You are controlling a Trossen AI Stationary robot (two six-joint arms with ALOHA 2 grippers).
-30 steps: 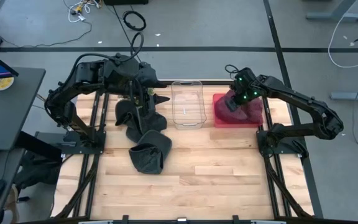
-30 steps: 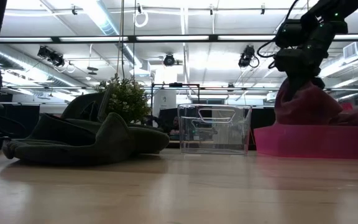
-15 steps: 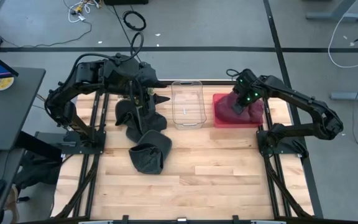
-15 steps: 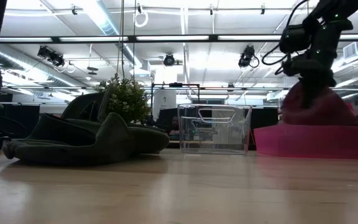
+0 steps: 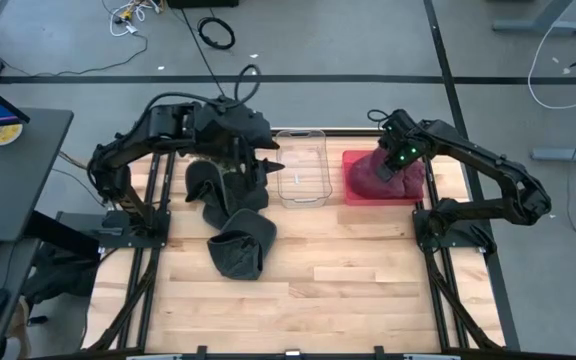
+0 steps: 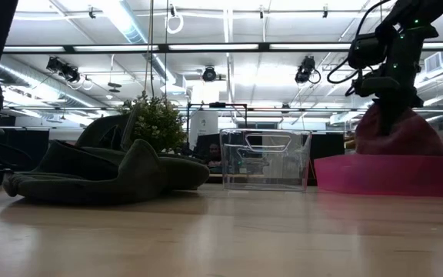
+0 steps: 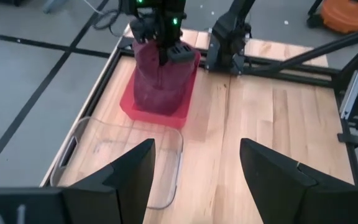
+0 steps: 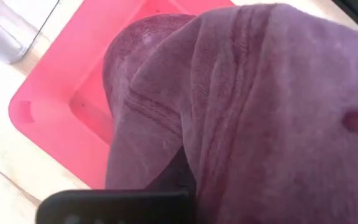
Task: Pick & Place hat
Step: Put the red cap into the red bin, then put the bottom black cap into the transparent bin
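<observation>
Maroon hat (image 5: 383,172) lowered into red tray (image 5: 355,190) | right end effector (image 5: 392,170) clamped on it (no legible writing)

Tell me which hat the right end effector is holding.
The maroon hat over the red tray, pinched by the right end effector. The dark green hats lie loose on the table's left.

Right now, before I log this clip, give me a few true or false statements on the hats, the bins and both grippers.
1. The right gripper is shut on the maroon hat over the pink bin. True.
2. The clear bin holds a hat. False: nothing lies in it.
3. The dark hats lie on the table. True.
4. The left gripper is clamped on a dark hat. False: it is open and holds nothing.
</observation>
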